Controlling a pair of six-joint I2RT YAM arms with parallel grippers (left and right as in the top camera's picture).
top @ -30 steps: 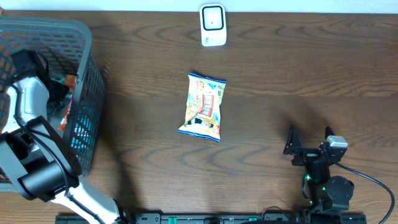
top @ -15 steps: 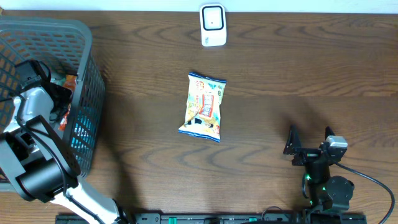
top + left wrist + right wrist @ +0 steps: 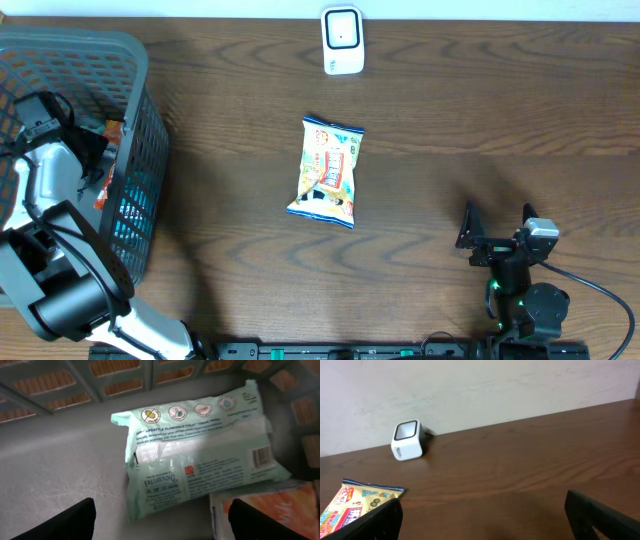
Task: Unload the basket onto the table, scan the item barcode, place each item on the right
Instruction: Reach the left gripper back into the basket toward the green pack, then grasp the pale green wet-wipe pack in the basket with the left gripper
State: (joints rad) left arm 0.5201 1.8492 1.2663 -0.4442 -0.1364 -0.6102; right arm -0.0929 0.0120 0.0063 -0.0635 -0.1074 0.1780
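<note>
Pale green wipes pack [image 3: 195, 455] lies flat on the floor of the grey basket [image 3: 100, 50], barcode [image 3: 261, 457] face up, the left gripper [image 3: 160, 527] spread wide above it, apparently to lift it out, while the right gripper [image 3: 497, 228], also wide and empty, sits facing the white scanner [image 3: 342, 40].

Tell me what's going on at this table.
The left gripper is down inside the basket, open above a green wipes pack that lies flat on the basket floor, next to an orange pack. It holds nothing. A snack bag lies mid-table, and the scanner stands at the far edge with nothing in front of it. The right gripper sits open and empty at the near right.
</note>
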